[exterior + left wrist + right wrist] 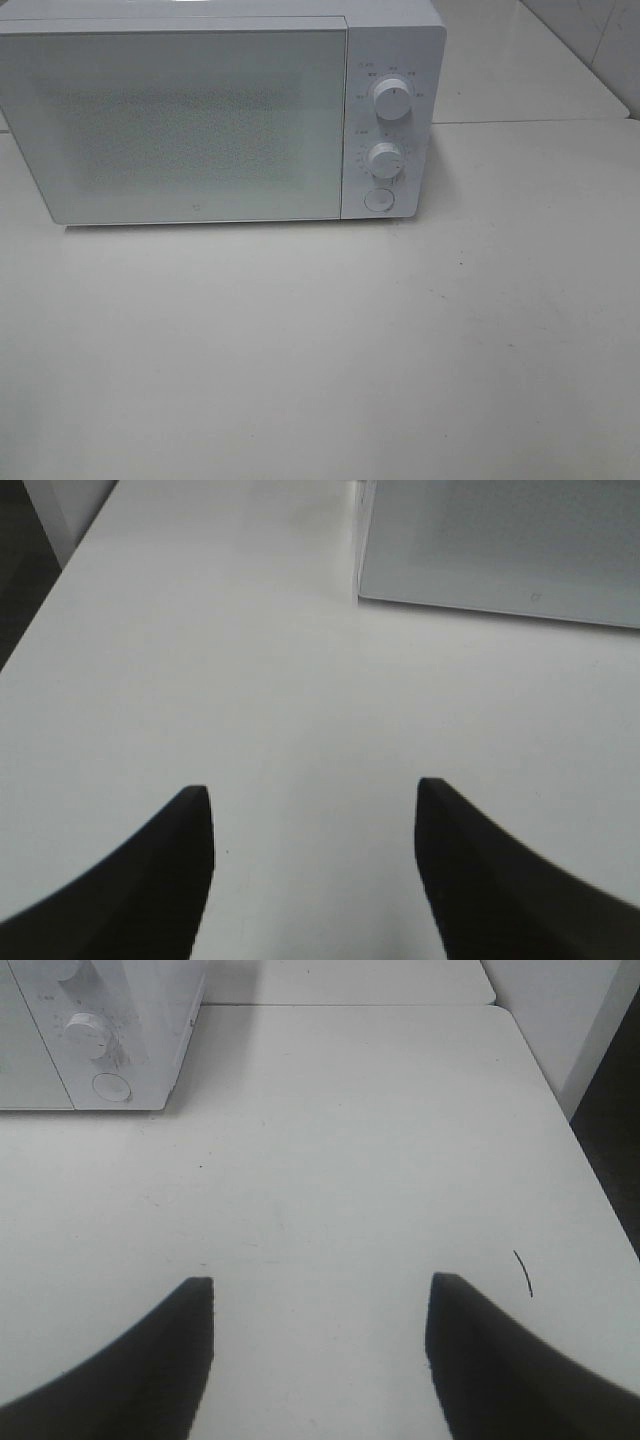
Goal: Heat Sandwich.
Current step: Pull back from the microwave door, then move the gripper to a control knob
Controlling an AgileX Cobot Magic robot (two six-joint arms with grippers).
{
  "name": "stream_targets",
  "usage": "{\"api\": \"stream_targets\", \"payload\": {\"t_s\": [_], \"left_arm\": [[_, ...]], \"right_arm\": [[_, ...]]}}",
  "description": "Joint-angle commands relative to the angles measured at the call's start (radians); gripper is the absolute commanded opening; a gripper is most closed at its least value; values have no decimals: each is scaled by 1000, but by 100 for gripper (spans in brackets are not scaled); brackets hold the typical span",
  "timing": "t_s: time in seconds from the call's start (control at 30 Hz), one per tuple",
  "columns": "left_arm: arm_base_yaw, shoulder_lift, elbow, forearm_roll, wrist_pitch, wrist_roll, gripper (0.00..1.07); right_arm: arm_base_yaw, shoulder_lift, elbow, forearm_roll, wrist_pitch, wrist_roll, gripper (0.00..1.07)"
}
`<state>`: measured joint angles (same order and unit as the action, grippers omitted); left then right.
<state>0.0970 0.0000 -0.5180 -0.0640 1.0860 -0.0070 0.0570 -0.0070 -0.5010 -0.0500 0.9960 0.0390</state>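
Observation:
The sandwich is out of view in every frame. A white microwave (200,110) stands at the back of the table with its door shut, two knobs (392,98) and a round button on its right panel. My left gripper (315,810) hovers over bare table, open and holding nothing, with the microwave's door corner (500,550) ahead of it. My right gripper (320,1300) is open too, nothing between its fingers, and the microwave's knob panel (100,1040) lies ahead of it. Neither arm shows in the exterior high view.
The white table (320,340) spreads in front of the microwave. Its left edge (40,610) shows in the left wrist view, its right edge (590,1160) in the right wrist view. A short dark mark (523,1272) lies on the surface near the right gripper.

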Motion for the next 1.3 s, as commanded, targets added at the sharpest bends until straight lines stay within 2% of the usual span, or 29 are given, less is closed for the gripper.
{"api": "stream_targets", "payload": {"t_s": [0.03,0.33,0.6,1.3], "left_arm": [[2,-29,3,-2,-16,21,58],[2,-29,3,1,-17,21,58],[-62,-29,3,5,-17,17,58],[-61,-28,3,5,-17,17,58]], "right_arm": [[-7,-24,2,1,2,-11,61],[-7,-24,2,1,2,-11,61],[-7,-24,2,1,2,-11,61],[-7,-24,2,1,2,-11,61]]}}
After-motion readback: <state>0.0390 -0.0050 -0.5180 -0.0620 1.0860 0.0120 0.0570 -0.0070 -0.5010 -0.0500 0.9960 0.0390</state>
